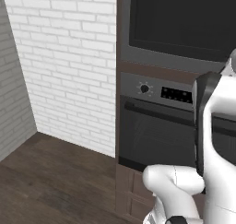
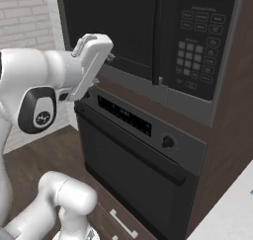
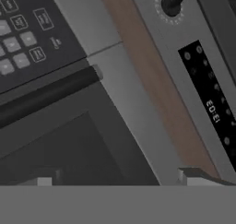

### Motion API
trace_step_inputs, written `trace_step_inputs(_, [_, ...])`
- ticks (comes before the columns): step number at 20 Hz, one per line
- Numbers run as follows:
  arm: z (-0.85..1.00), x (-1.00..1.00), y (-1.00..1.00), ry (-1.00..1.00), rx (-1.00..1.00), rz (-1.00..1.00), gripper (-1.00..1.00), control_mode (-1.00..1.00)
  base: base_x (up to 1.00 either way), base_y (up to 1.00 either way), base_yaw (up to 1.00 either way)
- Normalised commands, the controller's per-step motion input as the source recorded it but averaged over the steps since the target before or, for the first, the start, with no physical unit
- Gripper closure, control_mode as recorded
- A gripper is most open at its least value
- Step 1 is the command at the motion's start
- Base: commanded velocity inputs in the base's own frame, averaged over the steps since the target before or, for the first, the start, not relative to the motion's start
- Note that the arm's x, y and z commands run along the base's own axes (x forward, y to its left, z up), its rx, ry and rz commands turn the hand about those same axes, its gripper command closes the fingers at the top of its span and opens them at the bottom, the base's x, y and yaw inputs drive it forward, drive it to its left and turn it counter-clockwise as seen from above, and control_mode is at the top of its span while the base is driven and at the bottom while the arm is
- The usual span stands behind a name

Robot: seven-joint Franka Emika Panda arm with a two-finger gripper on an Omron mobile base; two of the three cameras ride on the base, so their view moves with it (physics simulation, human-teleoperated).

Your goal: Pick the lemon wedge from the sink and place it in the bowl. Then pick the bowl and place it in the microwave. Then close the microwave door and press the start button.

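Jaws stand released: in the hand view the gripper (image 3: pixel 120 179) shows two tips set wide apart with nothing between them, though both are cut off by the bottom edge. In the right base view the fingertips show past the hand's white housing, but how near they are to the panel cannot be told.

Straight ahead of the jaws lies the microwave door (image 3: pixel 69 144), shut flush against the microwave (image 2: pixel 163 41); its glass is too dark to make out anything behind it. Below the jaws in the right base view, the oven (image 2: pixel 133 155) sits beneath a brown wooden strip (image 3: pixel 156 89), and its lower edge is in view.

Beyond the jaws, to one side of the door, is the microwave's keypad (image 3: pixel 18 29); its button labels are too blurred to read. The door's dark bar handle (image 3: pixel 46 94) runs between keypad and window. Farther out sit the oven's display (image 3: pixel 212 108) and its knob (image 3: pixel 173 2).
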Motion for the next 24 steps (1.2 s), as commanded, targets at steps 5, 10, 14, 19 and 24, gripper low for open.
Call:
trace_step_inputs(5, [0.03, -0.89, 0.05, -0.18, -0.05, 0.05, -1.00, -1.00, 0.00, 0.00, 0.00])
trace_step_inputs(10, [0.15, -0.65, 0.00, 0.00, -0.20, 0.16, -1.00, -1.00, 0.00, 0.00, 0.00])
trace_step_inputs(14, [0.08, -0.60, -0.05, 0.00, -0.36, 0.21, -1.00, -1.00, 0.00, 0.00, 0.00])
trace_step_inputs(19, [0.00, -0.48, -0.03, 0.11, -0.44, 0.16, -1.00, -1.00, 0.00, 0.00, 0.00])
trace_step_inputs(24, [0.00, -0.07, 0.00, 0.21, -0.53, 0.04, -1.00, -1.00, 0.00, 0.00, 0.00])
